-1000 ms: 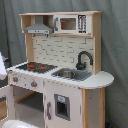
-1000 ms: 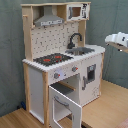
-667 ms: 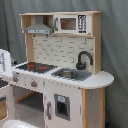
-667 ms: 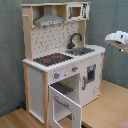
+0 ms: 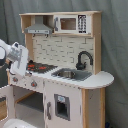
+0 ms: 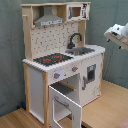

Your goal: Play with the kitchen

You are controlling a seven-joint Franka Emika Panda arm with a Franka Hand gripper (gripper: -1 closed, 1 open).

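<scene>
In the first exterior view, the kitchen fills most of the frame, standing upright before a grey curtain. The gripper enters from the first exterior view's left edge as a white and grey shape. It hangs in the open in front of the kitchen, well away from the black and red stovetop. Beyond the stovetop lie the grey sink and black faucet. The grey hood sits above the stovetop. How far the jaws stand apart cannot be told here, and nothing shows in their grasp.

In the second exterior view, the kitchen stands on a wooden floor with its oven door swung open. The gripper appears at the second exterior view's right edge, seemingly a little above the countertop, apart from the sink. The jaws are again unreadable.
</scene>
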